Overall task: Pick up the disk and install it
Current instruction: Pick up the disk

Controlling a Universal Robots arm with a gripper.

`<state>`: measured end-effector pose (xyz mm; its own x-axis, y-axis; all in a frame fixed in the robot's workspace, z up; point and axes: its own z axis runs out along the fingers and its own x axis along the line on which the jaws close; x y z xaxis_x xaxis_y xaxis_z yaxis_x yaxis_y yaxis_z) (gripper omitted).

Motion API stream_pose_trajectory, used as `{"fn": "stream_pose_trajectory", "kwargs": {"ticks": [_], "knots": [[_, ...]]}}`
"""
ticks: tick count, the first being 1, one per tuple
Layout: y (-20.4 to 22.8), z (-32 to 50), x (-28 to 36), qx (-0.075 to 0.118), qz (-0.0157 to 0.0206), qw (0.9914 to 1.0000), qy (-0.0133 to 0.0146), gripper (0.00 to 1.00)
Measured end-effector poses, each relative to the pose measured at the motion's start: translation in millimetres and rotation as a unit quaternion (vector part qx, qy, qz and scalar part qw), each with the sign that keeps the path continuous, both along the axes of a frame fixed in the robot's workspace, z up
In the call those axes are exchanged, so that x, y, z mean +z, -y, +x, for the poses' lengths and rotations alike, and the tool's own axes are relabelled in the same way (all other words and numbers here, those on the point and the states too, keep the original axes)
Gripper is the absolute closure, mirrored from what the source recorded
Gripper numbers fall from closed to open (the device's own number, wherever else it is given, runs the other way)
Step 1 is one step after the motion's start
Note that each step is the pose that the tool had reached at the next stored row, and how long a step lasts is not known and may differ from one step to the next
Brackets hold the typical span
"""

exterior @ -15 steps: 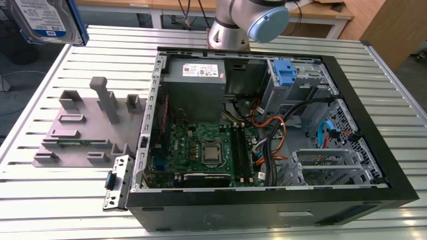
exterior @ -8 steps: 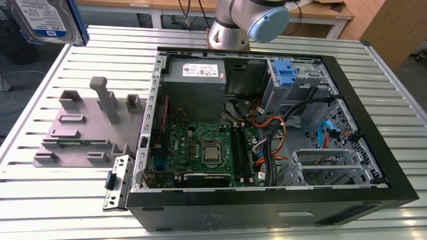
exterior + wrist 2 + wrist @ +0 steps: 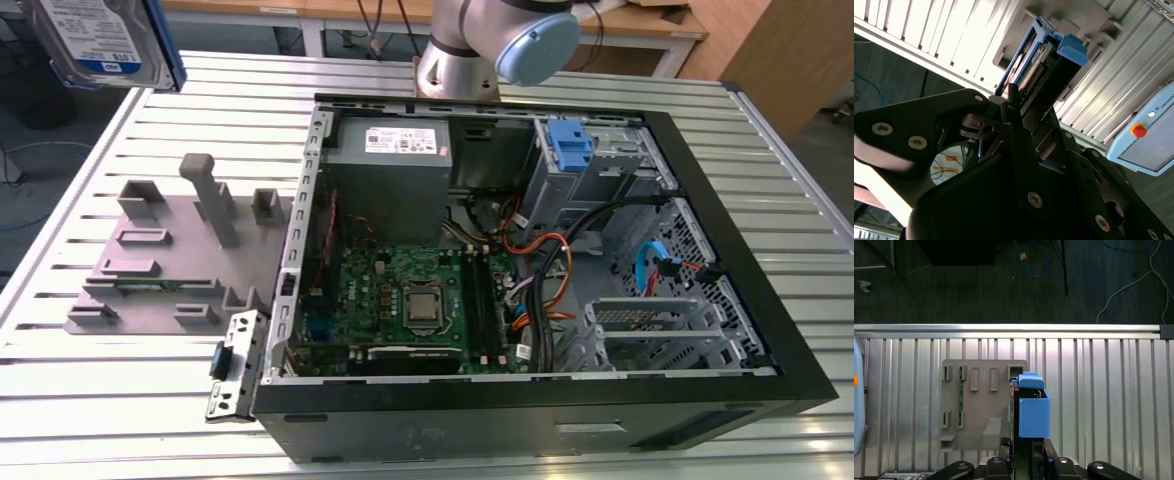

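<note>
The disk (image 3: pixel 104 42), silver with a white-and-blue label and blue side rails, hangs in the air at the exterior view's upper left, above the slatted table's far left corner. In the first wrist view my gripper (image 3: pixel 1029 454) is shut on the disk (image 3: pixel 1032 410), which stands on edge over the grey fixture plate (image 3: pixel 974 405). The second wrist view shows the dark fingers (image 3: pixel 1013 102) clamped on the disk's (image 3: pixel 1041 65) end, its blue rail pointing away. The open computer case (image 3: pixel 747 300) lies to the exterior view's right of the disk.
Inside the case are a grey power-supply box (image 3: pixel 407 150), a tall blue clip piece (image 3: pixel 570 145), a motherboard (image 3: pixel 400 290), cables and a metal drive cage (image 3: pixel 654 325). The grey fixture (image 3: pixel 174 250) has upright posts. A teach pendant (image 3: pixel 1149 135) sits beside the table. The arm's base (image 3: pixel 461 60) stands behind the case.
</note>
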<state>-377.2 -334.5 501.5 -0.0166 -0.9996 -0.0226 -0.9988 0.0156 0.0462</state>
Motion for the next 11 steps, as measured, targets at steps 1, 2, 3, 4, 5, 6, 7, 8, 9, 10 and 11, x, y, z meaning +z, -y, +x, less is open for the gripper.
{"fn": "stream_pose_trajectory", "kwargs": {"ticks": [1,2,3,4,5,6,7,8,9,10,11], "knots": [[0.0,1.4,0.0,0.0,0.0,1.0,0.0,0.65],[0.0,2.7,0.0,0.0,0.0,1.0,0.0,0.65],[0.0,4.3,0.0,0.0,0.0,1.0,0.0,0.65],[-0.1,5.8,0.0,0.0,0.0,1.0,0.0,0.65],[-0.1,7.4,0.0,0.0,0.0,1.0,0.0,0.65],[-0.1,8.9,0.0,0.0,0.0,1.0,0.0,0.65],[-0.1,10.4,0.1,0.0,0.0,1.0,-0.0001,0.65],[0.0,11.8,0.0,0.0,0.0,1.0,0.0,0.65],[0.0,13.0,0.0,0.0,0.0,1.0,-0.0001,0.65],[-0.1,14.0,0.0,0.0,0.0,1.0,0.0,0.65],[-0.1,15.1,0.0,0.0,0.0,1.0,0.0,0.65]]}}
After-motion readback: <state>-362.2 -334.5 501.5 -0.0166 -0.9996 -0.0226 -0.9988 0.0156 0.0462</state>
